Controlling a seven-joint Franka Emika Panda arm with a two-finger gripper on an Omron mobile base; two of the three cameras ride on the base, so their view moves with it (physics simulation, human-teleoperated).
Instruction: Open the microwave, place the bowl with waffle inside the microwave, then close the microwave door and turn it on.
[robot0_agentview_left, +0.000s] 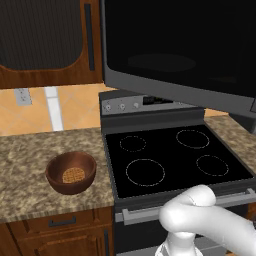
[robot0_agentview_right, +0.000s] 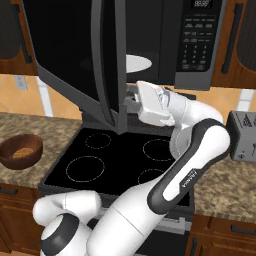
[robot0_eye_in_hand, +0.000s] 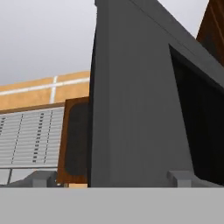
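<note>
The bowl (robot0_agentview_left: 71, 172) sits on the counter (robot0_agentview_left: 25, 165) just left of the stove (robot0_agentview_left: 175, 157), well apart from the tool (robot0_agentview_right: 131, 104), which is spread wide against the inner edge of the swung-open microwave door (robot0_agentview_right: 75, 55), gripping nothing. The bowl looks like stiff, fairly light wood that won't give under pressure; pinching its rim seems the best hold, kept level. The waffle (robot0_agentview_left: 73, 175) lies loose inside and could slide. Above the stove, the microwave (robot0_agentview_right: 165, 40) holds its white turntable plate (robot0_agentview_right: 135, 63).

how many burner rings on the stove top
4 on the stove: back left, back right, front left, front right. None seem hidden.
</note>
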